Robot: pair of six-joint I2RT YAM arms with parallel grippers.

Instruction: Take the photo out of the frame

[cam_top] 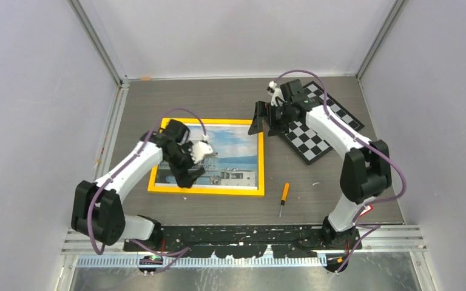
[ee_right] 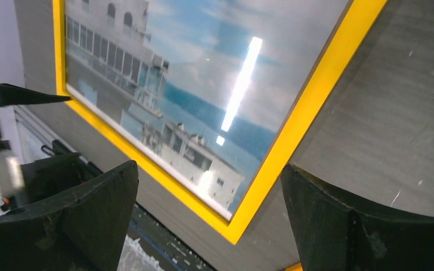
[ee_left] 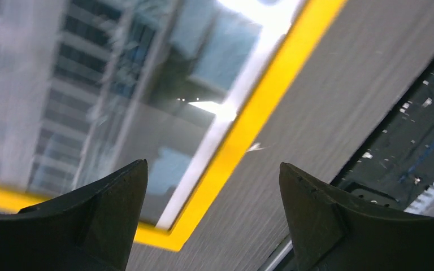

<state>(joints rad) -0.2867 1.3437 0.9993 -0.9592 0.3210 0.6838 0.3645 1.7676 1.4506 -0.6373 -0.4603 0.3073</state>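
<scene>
Left arm (cam_top: 127,170): reaches in from the near left, elbow bent, and hangs over the near left part of the large rectangular yellow-orange picture frame (cam_top: 206,191), left fingers (cam_top: 186,174) spread wide, holding nothing. Right arm (cam_top: 340,136): stretches far and turns left, right fingers (cam_top: 266,124) fully spread just beside the frame's far right corner, empty. Inside the frame, flat and face up left of centre on the grey wood-grain desk (cam_top: 218,97): the large rectangular print of a white building under blue sky (cam_top: 236,151). Far right, a black-and-white checkerboard (cam_top: 312,142); near the frame's near right corner, an orange-handled screwdriver (cam_top: 284,197). Around, plain pale walls (cam_top: 230,36).
</scene>
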